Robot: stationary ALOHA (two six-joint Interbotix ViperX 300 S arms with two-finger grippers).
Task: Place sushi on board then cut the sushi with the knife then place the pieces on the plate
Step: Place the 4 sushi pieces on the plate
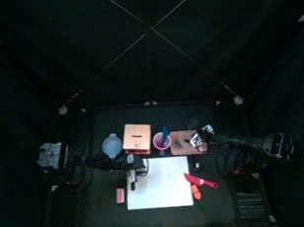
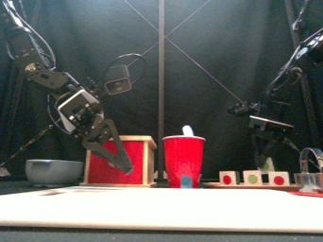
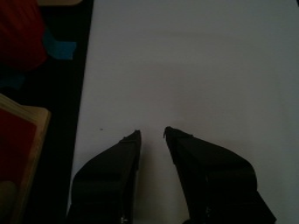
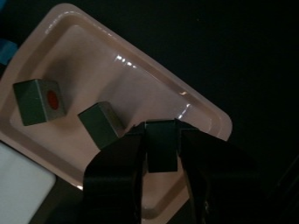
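Right gripper (image 4: 163, 131) clenched on a sushi piece (image 4: 163, 147) low over the pink tray (image 4: 117, 66) by its lower-right rim; left gripper (image 3: 152, 134), jaws parted and empty, above the white board (image 3: 176, 61); releasing this close to the rim could tip the piece off.

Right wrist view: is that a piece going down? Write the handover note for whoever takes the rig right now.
Left gripper: jaws slightly apart, empty, above the white board.
Right gripper: shut on a sushi piece, over the pink tray near one corner.
Three other pieces lie in the tray. The red knife lies at the board's right edge. No sushi shows on the board.
Done: cutting, three pieces plated.
Left: set down the held piece and release it; it looks like the last one.
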